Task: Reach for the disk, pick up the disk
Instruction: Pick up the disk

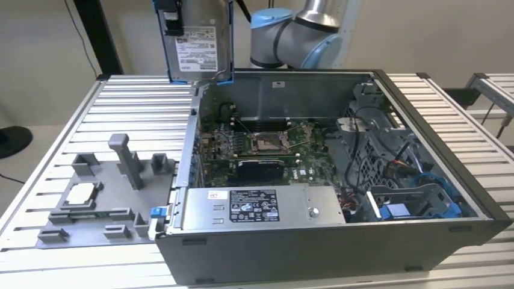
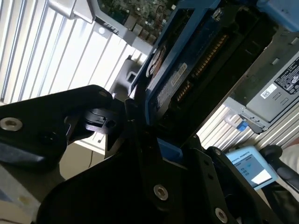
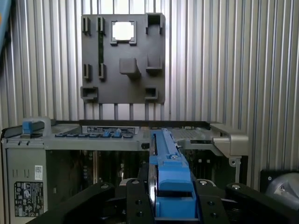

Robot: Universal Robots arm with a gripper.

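The disk (image 1: 197,51) hangs upright above the back left corner of the open computer case (image 1: 449,180), its white label facing the exterior view and blue rails along its edges. My gripper (image 1: 197,9) is shut on its upper end at the top of that view. In the first wrist view the disk (image 3: 164,158) shows edge-on, a blue rail between the black fingers of the gripper (image 3: 170,203). In the second wrist view the disk (image 2: 175,77) sits clamped in the gripper (image 2: 142,133), high over the case and table.
A grey fixture plate (image 1: 88,198) with posts and a small white-topped chip (image 1: 79,194) lies on the slatted table at the exterior view's left. Inside the case are the motherboard (image 1: 261,144), cables, and a grey labelled box (image 1: 257,208) along the near wall.
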